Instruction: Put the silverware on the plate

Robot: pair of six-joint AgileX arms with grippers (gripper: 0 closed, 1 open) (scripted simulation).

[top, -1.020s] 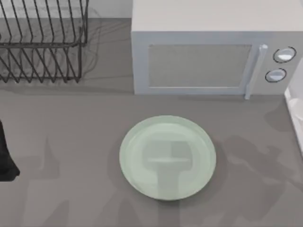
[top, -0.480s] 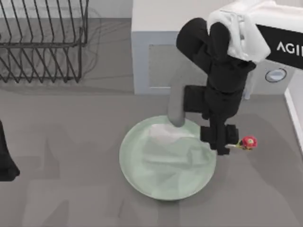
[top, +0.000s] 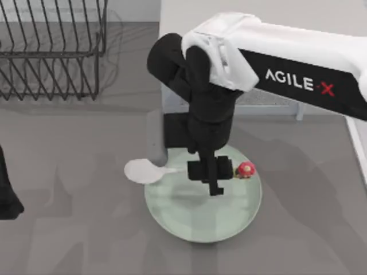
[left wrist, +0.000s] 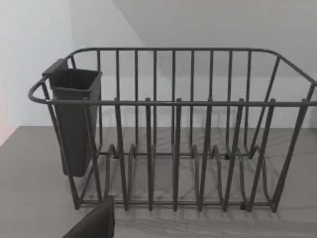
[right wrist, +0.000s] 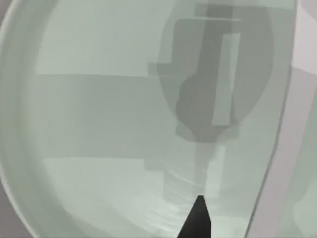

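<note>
The silverware is a spoon with a white oval bowl (top: 143, 171) and a red-pink knob (top: 246, 169). It lies level across the upper part of the pale-green plate (top: 189, 220). Its bowl sticks out past the plate's left rim and its knob is over the right side. My right gripper (top: 212, 175) reaches down over the plate and is shut on the spoon's handle near its middle. In the right wrist view the plate (right wrist: 99, 99) lies close below a dark fingertip (right wrist: 198, 220). My left arm (top: 7, 195) is parked at the table's left edge.
A grey microwave (top: 287, 8) stands behind the plate, partly covered by my right arm. A dark wire dish rack (top: 51, 51) sits at the back left. The left wrist view shows the rack (left wrist: 173, 148) and a dark cutlery cup (left wrist: 74, 119) on its side.
My right arm came in from the right with the spoon and moved left, so the spoon now stretches across the plate. The left arm has not moved.
</note>
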